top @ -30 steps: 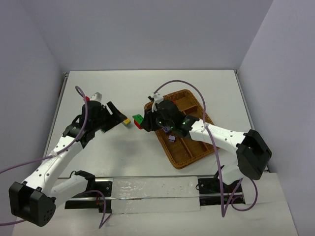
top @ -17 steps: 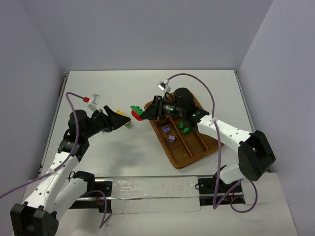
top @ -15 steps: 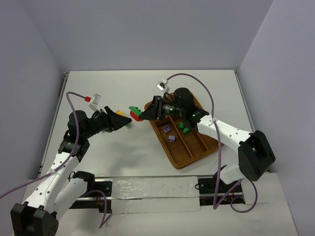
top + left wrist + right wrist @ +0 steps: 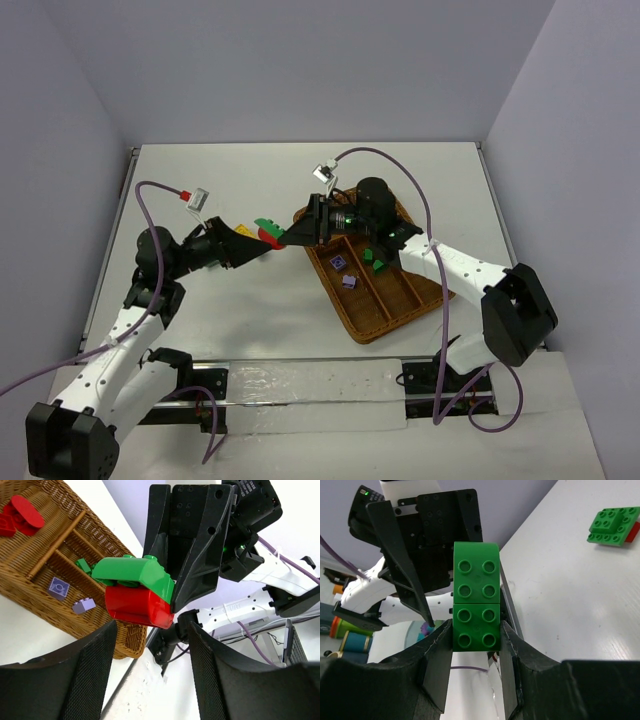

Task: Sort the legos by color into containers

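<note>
Right gripper: the right gripper [image 4: 288, 234] was clenched on a green and red clump [image 4: 137, 587]. Its two black fingers pressed the sides of the green top brick, raised above the table [image 4: 230, 190] just beside the tray's left corner.
Left gripper: the left gripper [image 4: 247, 240] faced it nose to nose with its fingers spread wide, the clump's red underside right in front of the gap. Whether those fingertips already touched the red brick could not be told from the wrist view.
Held piece: green sat on top and red below, the two colours joined, so it belonged in no slot as it was.
Tray: the wicker tray [image 4: 375, 333] sat at an angle to the right of the clump, under the right arm.
Sorted so far: two purple bricks [image 4: 338, 263] lay in one long slot, green bricks [image 4: 372, 258] in the slot beside it, and red pieces [image 4: 17, 515] in the crosswise section.
Left to do: the held clump looked to need pulling apart between the two arms, green going one way and red the other. A second clump [image 4: 612, 526], green over red, lay on the table apart from both grippers and would need the same.
Progress: roughly partway, with three colours begun and at least two mixed clumps unsorted.
</note>
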Available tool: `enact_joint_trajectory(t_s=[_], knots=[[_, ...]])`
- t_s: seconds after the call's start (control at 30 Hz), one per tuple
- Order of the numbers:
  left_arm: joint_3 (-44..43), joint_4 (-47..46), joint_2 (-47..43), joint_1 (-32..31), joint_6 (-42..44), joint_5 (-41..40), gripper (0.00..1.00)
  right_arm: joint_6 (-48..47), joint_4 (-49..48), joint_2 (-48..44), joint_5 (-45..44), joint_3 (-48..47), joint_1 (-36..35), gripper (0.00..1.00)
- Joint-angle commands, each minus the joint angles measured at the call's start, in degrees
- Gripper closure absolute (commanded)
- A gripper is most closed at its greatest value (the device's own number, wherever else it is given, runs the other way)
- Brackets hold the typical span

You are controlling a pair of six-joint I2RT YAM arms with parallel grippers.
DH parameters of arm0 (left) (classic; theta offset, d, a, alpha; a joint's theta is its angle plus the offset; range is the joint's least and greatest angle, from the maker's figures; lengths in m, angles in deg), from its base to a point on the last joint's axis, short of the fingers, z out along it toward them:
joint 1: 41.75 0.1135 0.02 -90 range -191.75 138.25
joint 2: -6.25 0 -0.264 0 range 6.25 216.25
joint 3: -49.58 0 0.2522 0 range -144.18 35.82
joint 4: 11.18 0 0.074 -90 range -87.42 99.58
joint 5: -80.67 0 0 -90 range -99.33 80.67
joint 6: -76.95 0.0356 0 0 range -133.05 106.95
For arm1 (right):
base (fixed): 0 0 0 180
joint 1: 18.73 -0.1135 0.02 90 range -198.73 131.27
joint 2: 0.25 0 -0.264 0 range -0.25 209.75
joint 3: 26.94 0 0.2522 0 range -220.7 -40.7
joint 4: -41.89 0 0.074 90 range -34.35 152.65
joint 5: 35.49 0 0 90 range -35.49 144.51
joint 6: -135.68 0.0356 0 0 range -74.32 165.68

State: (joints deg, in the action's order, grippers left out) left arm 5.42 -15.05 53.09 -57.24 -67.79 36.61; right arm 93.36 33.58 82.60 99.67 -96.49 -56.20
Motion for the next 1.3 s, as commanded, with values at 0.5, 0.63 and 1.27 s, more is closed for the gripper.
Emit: enact_joint_trajectory(t_s=[0.5,0.63,1.27], knots=[[0.54,-10.4,1.49,0.37,-4.38,1.7,0.41,1.75,-5.99,1.79,4.64,-0.81,-1.44,1.0],[0.52,-11.46,1.76,0.37,-5.21,1.78,0.46,1.01,-5.09,1.7,4.58,-0.99,-1.72,1.0],[-0.84,-4.75,1.06,0.41,-1.39,-0.14,1.0,1.67,-4.34,0.35,2.08,-0.33,-1.11,0.53]])
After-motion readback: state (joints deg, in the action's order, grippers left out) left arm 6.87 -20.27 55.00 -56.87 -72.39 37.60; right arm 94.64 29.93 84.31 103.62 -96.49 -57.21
